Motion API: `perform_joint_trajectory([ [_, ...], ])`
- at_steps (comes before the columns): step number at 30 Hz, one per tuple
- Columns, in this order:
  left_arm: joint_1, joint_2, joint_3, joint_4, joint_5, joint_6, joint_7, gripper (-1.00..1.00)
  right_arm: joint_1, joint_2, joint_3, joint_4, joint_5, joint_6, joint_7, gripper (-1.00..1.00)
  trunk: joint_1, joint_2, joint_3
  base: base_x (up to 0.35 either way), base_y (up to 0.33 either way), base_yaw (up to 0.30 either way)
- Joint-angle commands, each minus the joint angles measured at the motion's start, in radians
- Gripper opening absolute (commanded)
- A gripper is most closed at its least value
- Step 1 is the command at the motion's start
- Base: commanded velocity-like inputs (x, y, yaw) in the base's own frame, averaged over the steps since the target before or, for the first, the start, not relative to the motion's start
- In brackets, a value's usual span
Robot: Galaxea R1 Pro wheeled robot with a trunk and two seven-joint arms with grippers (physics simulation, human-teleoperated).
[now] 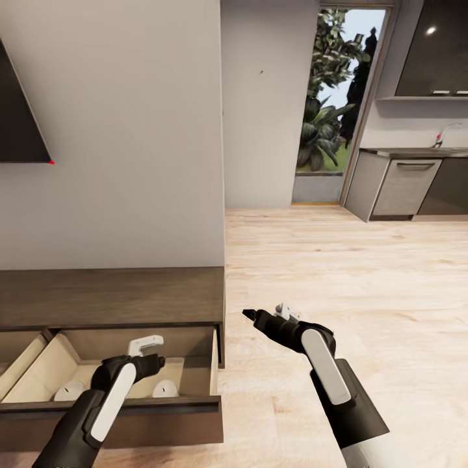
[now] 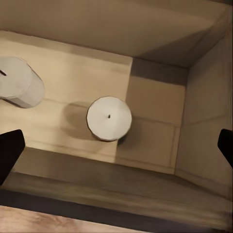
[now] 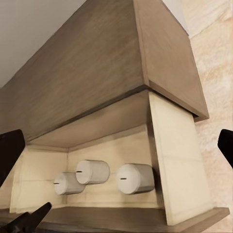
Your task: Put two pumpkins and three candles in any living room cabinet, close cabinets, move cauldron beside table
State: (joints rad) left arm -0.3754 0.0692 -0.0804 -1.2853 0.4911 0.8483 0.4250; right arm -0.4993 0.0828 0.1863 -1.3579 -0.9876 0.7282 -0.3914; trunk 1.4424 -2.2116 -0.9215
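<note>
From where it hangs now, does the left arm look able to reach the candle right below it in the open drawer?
Probably yes. The left gripper hangs open over the open drawer, and the candle stands upright beneath it with nothing over it. The other candle sits apart.

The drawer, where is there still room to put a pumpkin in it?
The open drawer has bare floor at its right end, between the nearest candle and the right side wall. The middle is crowded: three candles stand close together there, under the left gripper.
</note>
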Motion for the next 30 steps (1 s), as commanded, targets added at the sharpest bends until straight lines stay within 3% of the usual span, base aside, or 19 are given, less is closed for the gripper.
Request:
perform_joint_trajectory([
  [1, -0.001, 0.001, -0.008, -0.007, 0.010, 0.002, 0.010, 1.00, -0.006, 0.000, 0.000, -0.007, -0.010, -0.005, -0.016, 1.00, 0.000, 0.000, -0.001, 0.000, 0.000, 0.000],
  [14, 0.013, -0.005, -0.006, 0.027, -0.003, -0.005, 0.009, 1.00, 0.001, 0.005, 0.001, 0.044, 0.009, -0.077, -0.089, 1.00, 0.000, 0.000, -0.001, -0.008, 0.000, 0.000],
  [26, 0.013, -0.005, -0.002, 0.026, -0.003, -0.005, 0.009, 1.00, 0.001, 0.005, 0.001, 0.111, 0.010, -0.143, -0.156, 1.00, 0.000, 0.000, -0.001, -0.156, 0.000, 0.000],
  [27, 0.013, -0.005, -0.003, 0.025, -0.003, -0.005, 0.009, 1.00, 0.001, 0.005, 0.001, 0.123, 0.009, -0.481, -0.795, 1.00, 0.000, 0.000, -0.001, -0.238, 0.000, 0.000],
  [30, 0.013, -0.005, -0.006, 0.022, -0.003, -0.005, 0.009, 1.00, 0.001, 0.005, 0.001, 0.123, 0.009, -0.481, -0.794, 1.00, 0.000, 0.000, -0.001, -0.169, 0.000, 0.000],
])
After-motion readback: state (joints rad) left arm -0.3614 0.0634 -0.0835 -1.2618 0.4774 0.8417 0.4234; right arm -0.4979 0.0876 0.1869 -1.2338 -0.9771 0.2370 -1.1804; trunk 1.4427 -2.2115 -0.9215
